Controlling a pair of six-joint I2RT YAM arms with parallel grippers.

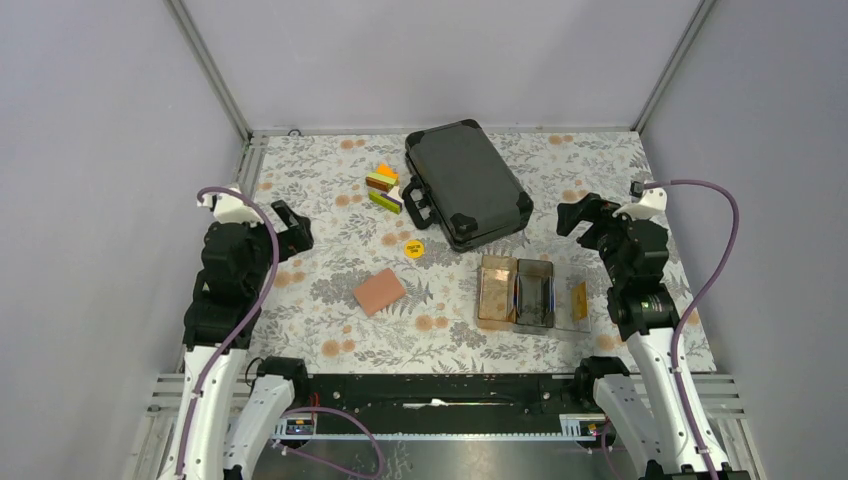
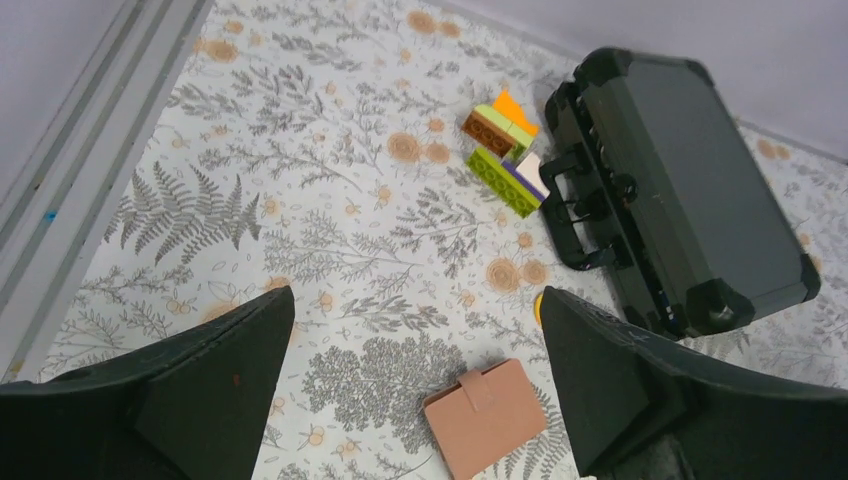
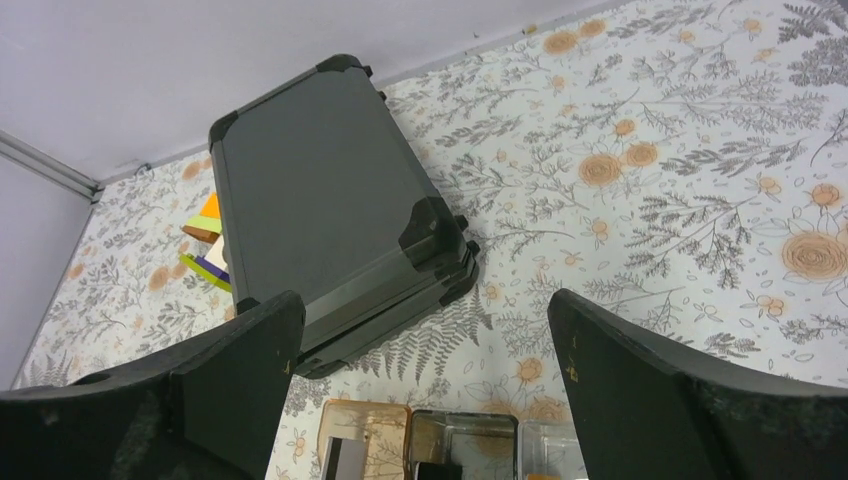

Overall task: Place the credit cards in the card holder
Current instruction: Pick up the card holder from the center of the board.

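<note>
Card holder point(image 1: 379, 291): one; trays point(image 1: 516, 290): three; left claw point(image 2: 415, 300), right claw point(image 3: 425, 298) agape.

Top view: high above and behind both arm bases, looking down over the whole counter point(image 1: 330, 330). Wrist views: closer, angled forward and down between own jaws. Shared by all three: black case point(image 1: 466, 183), coloured blocks point(image 1: 384, 188).

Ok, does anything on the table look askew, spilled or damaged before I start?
Nothing spilled or damaged. The card holder lies closed and turned diagonally, so it needs opening first. The black case also sits skewed. The credit cards are in the clear tray, not loose.
</note>
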